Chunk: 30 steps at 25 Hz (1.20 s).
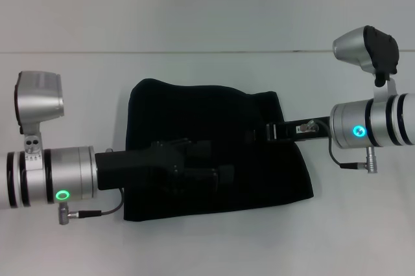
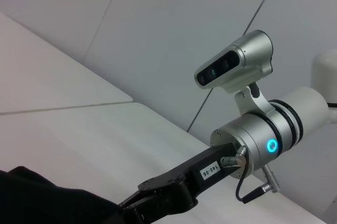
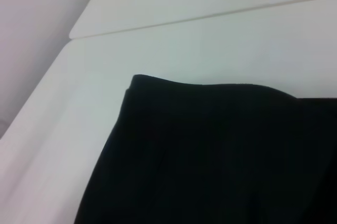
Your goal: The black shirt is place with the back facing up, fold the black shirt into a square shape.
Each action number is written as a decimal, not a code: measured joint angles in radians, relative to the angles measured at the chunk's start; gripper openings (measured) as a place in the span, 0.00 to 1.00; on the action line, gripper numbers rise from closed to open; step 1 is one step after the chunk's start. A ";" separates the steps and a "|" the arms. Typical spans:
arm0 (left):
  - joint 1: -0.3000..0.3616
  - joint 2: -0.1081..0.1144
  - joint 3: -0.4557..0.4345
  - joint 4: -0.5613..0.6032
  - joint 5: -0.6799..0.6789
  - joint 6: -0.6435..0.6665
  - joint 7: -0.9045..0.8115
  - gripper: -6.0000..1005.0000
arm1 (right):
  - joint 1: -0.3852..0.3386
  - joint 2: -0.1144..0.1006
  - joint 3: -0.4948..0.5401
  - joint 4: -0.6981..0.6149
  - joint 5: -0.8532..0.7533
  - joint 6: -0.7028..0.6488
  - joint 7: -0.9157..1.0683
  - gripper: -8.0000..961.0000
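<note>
The black shirt [image 1: 214,149] lies on the white table [image 1: 207,17] as a rough, slightly skewed rectangle, already folded down to a compact block, with both tools reaching in over it from opposite sides. It spreads out beneath and around the left gripper [image 1: 194,166], which sits well above the cloth's nearer half; the right gripper [image 1: 269,132] comes in at the shirt's farther right edge. Black fingers against black fabric hide the jaws in the head view, but the left tool stands wide open and the right is nearly closed; I cannot tell whether the right has hold of any cloth. The left wrist view shows only the other arm's body and a corner of the fabric; the right wrist view shows only a folded corner of shirt on the table.

The main risk, as I judge it, is a snag: if a finger is caught in a layer, pulling away could drag the stack and undo the fold. The right-hand edge already flares wider toward the near side, so a careless tug there would push the shape further from square.

No container is in view.
</note>
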 joint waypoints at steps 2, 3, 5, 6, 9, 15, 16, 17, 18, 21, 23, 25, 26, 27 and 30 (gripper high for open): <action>0.001 0.000 0.000 0.000 0.000 0.000 0.000 0.93 | -0.003 0.003 0.000 0.000 0.016 -0.001 -0.021 0.18; 0.001 0.000 0.000 0.000 0.000 0.000 0.000 0.93 | -0.005 0.005 0.001 0.000 0.027 -0.002 -0.035 0.15; 0.001 -0.001 0.002 0.000 0.000 0.001 -0.003 0.93 | -0.011 0.006 0.002 0.000 0.055 -0.008 -0.072 0.09; 0.001 -0.001 0.002 0.000 0.000 0.002 -0.007 0.93 | -0.015 0.006 0.002 -0.002 0.070 -0.011 -0.088 0.06; 0.001 -0.001 0.001 0.002 0.000 0.005 -0.015 0.93 | -0.025 0.002 0.002 -0.012 0.116 -0.025 -0.122 0.06; 0.001 0.002 0.000 0.007 -0.004 0.009 -0.039 0.93 | -0.046 -0.014 0.002 -0.047 0.169 -0.080 -0.164 0.06; 0.002 0.002 0.000 0.008 -0.006 0.010 -0.043 0.93 | -0.050 -0.015 0.002 -0.058 0.170 -0.087 -0.164 0.06; 0.002 0.002 -0.001 0.008 -0.007 0.010 -0.046 0.93 | -0.054 -0.016 0.002 -0.069 0.170 -0.092 -0.164 0.06; 0.002 0.002 -0.001 0.008 -0.007 0.010 -0.048 0.93 | -0.058 -0.017 0.002 -0.081 0.170 -0.097 -0.164 0.06; 0.002 0.002 -0.009 0.008 -0.008 0.011 -0.051 0.93 | -0.068 -0.022 0.002 -0.104 0.171 -0.110 -0.164 0.06; 0.003 0.002 -0.014 0.008 -0.010 0.011 -0.055 0.93 | -0.072 -0.029 0.003 -0.114 0.171 -0.121 -0.163 0.06; 0.004 0.002 -0.015 0.008 -0.012 0.011 -0.062 0.93 | -0.074 -0.036 0.005 -0.118 0.171 -0.131 -0.161 0.06; 0.004 0.002 -0.015 0.009 -0.012 0.011 -0.064 0.93 | -0.074 -0.039 0.005 -0.118 0.171 -0.134 -0.160 0.06; 0.004 0.002 -0.015 0.009 -0.013 0.011 -0.065 0.93 | -0.075 -0.042 0.005 -0.118 0.171 -0.138 -0.159 0.06; 0.004 0.002 -0.014 0.009 -0.013 0.011 -0.065 0.93 | -0.079 -0.048 0.005 -0.125 0.171 -0.153 -0.160 0.06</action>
